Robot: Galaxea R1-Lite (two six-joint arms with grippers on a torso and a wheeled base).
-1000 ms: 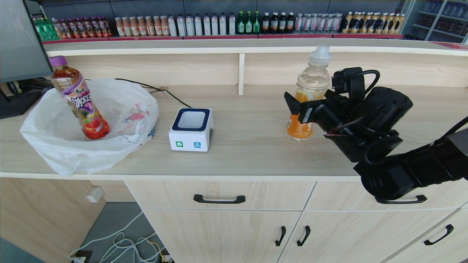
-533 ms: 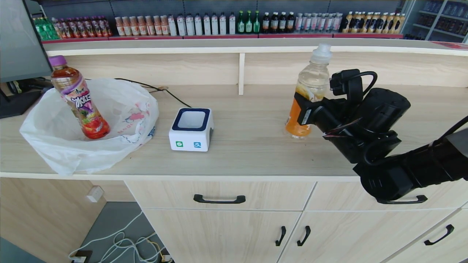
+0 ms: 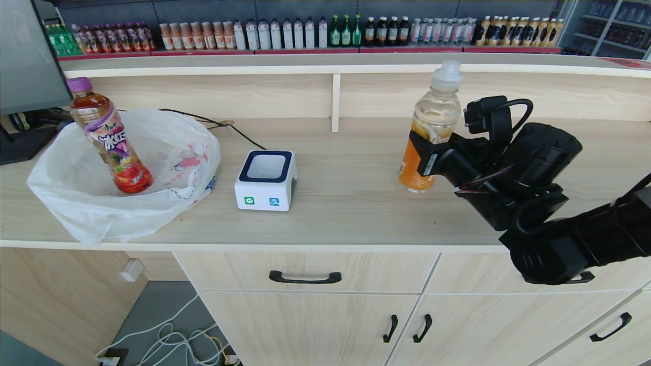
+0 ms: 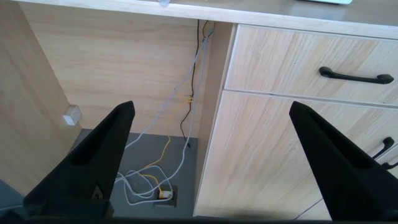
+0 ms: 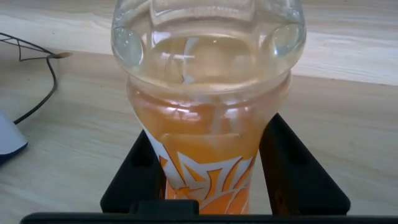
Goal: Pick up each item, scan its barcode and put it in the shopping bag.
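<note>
Judging against a second ago, the shopping bag [image 3: 183, 152] at the left of the frame and the scanner [image 3: 267, 180] in the middle of the counter [image 3: 346, 213] are found unmoved. At the right, the right claw [image 3: 428, 152], then spread beside the orange drink bottle [image 3: 433, 122], has been closed on its labelled lower half. The bottle is kept upright, its base at or barely above the counter. The pick-up is therefore judged secured, with the carry to the scanner due next.

The left claw [image 4: 211, 109] is held wide apart, low before the cabinet front [image 4: 292, 155]. In the bag a red tea bottle [image 3: 109, 137] is leant, purple cap up. The gripped bottle is seen capped, orange below and clear above.
</note>
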